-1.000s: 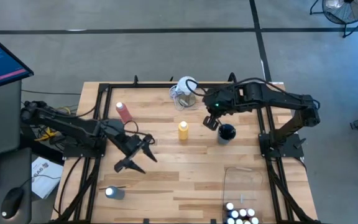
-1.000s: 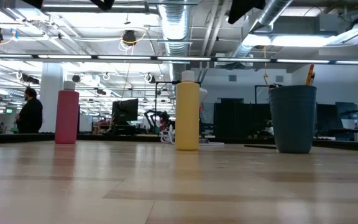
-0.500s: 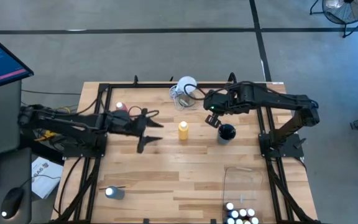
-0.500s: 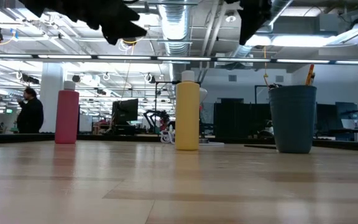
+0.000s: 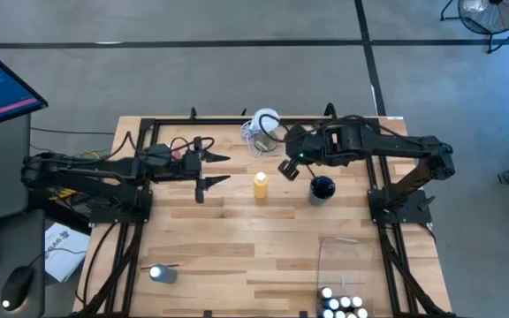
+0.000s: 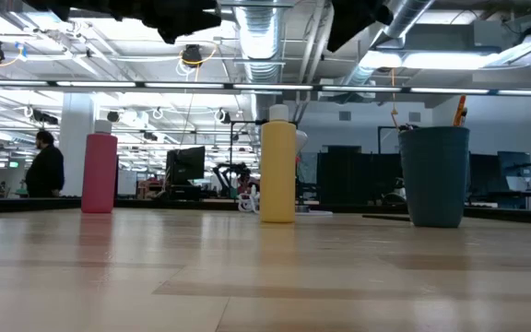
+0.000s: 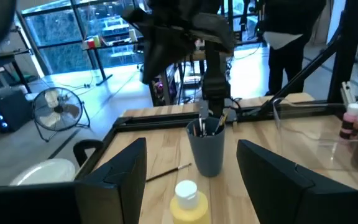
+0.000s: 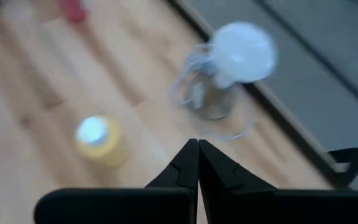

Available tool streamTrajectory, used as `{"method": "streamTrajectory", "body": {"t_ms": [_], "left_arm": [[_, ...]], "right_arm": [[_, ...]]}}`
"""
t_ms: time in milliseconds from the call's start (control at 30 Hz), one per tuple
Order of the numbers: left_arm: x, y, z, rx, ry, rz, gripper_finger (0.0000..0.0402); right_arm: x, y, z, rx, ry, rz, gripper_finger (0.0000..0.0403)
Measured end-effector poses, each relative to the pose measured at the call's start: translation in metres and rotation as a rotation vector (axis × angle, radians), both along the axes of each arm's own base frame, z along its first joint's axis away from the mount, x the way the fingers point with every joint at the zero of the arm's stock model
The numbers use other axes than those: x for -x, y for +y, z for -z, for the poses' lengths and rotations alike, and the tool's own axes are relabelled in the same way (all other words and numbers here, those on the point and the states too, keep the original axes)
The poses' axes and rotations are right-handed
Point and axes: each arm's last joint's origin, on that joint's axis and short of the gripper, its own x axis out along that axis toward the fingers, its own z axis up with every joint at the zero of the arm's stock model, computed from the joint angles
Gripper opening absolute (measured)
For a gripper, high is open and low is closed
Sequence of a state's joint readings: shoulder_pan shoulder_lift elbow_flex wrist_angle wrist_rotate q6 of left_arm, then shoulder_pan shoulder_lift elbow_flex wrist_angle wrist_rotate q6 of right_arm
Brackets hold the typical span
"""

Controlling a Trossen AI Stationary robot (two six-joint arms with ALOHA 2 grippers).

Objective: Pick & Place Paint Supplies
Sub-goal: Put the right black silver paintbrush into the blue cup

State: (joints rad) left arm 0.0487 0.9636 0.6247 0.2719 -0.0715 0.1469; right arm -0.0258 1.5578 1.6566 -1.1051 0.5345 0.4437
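**Camera setup**

High view: overhead, straight down, whole table [image 5: 263, 238] and both arms in frame. Low view: tabletop height, level across the wood into the room behind. Left wrist view: faces across the table, close above the yellow bottle [image 7: 187, 200]. Right wrist view: looks down on that bottle and the white lamp. All four views share the yellow bottle.

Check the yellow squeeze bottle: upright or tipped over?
Upright. The yellow squeeze bottle stands on its base with its white cap on top in the low view; the high view looks down onto its cap.
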Motion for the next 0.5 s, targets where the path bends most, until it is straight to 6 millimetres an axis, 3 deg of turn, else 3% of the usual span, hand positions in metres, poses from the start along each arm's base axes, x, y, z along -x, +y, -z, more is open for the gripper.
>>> {"method": "streamTrajectory", "body": {"t_ms": [200,500], "left_arm": [[0.005,-0.010,-0.005,0.018,-0.025,0.088,0.0209],[0.006,-0.029,-0.005,0.063,-0.021,0.260,0.0209]], "right_arm": [[-0.007,0.041,0.008,-0.128,0.015,-0.152,0.0001],[-0.023,0.128,0.054,-0.171,0.140,-0.260,0.0001]]}}
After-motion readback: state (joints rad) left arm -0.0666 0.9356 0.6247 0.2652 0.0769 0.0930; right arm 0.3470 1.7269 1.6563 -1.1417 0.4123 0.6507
